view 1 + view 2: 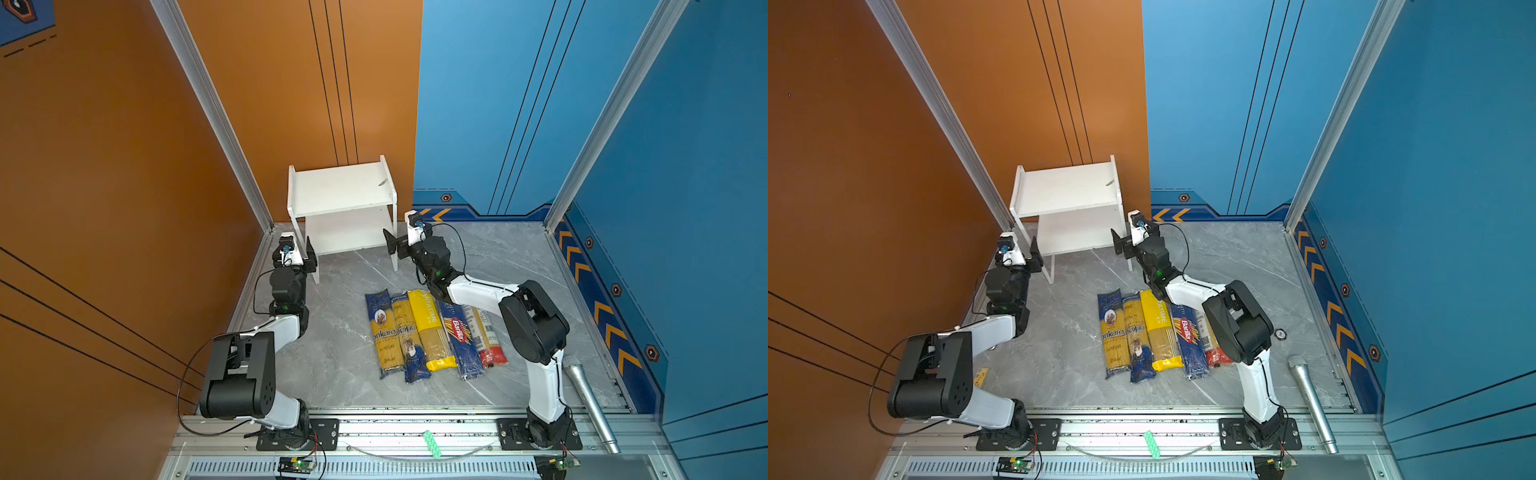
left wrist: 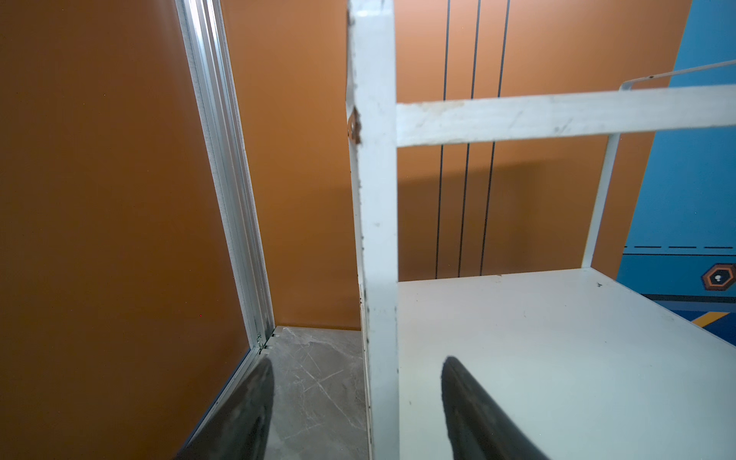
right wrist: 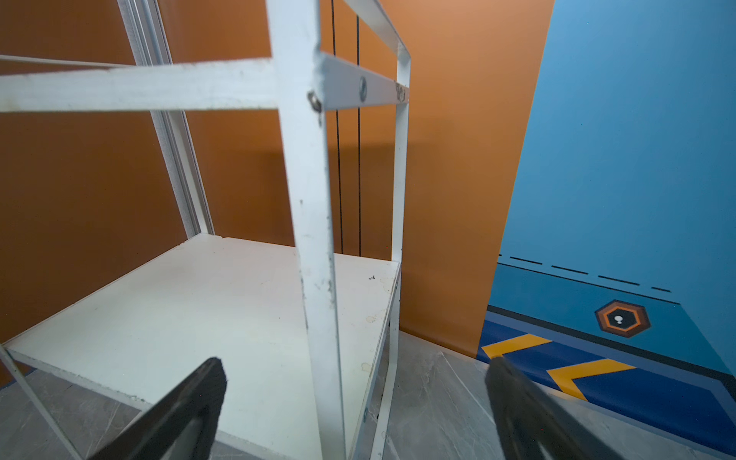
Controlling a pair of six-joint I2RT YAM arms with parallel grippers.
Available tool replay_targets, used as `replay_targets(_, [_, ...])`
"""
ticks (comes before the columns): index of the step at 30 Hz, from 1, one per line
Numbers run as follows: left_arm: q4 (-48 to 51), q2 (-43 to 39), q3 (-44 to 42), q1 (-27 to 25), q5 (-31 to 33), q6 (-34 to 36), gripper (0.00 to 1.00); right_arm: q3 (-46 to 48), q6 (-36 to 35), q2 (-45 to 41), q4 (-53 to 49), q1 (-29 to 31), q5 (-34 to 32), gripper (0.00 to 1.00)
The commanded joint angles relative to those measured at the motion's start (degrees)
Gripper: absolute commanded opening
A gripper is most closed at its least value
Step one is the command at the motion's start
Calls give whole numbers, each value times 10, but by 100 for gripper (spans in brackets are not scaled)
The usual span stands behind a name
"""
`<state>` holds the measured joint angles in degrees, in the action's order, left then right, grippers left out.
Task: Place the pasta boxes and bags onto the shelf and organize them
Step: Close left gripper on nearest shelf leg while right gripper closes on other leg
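**Open grippers close in on white rack as pasta lies on the table**

A small white two-tier shelf (image 1: 340, 195) stands on the grey marble-pattern tabletop (image 1: 345, 386). The left gripper (image 1: 311, 251), jaws parted and holding nothing, faces the shelf's near front post (image 2: 378, 239), with a gap on either side. The right gripper (image 1: 390, 244), spread wide and also empty, frames the other front post (image 3: 318, 239). In front of the shelf, five long plastic spaghetti packs (image 1: 430, 328) lie side by side, well apart from both grippers.
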<state>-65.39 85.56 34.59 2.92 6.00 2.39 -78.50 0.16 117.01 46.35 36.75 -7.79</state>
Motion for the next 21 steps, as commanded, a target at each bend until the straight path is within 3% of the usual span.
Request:
replay_targets(1, [-26,13,23,6,2,-9,63,-16,-6,3,28,-4,-6,100])
replay_targets(6, [-37,33,34,8,-9,-22,54,-18,-1,9,39,-8,-5,100])
replay_targets(8, [-37,40,40,9,-17,-30,44,-18,9,14,51,-10,1,99])
replay_targets(10, [-38,46,44,9,-20,-37,27,-17,14,15,73,-11,3,99])
replay_targets(14, [-43,52,42,10,-18,-41,5,-22,13,50,118,-11,-6,98])
replay_targets(21, [-48,59,39,11,-21,-40,0,-48,-3,80,129,-3,-32,96])
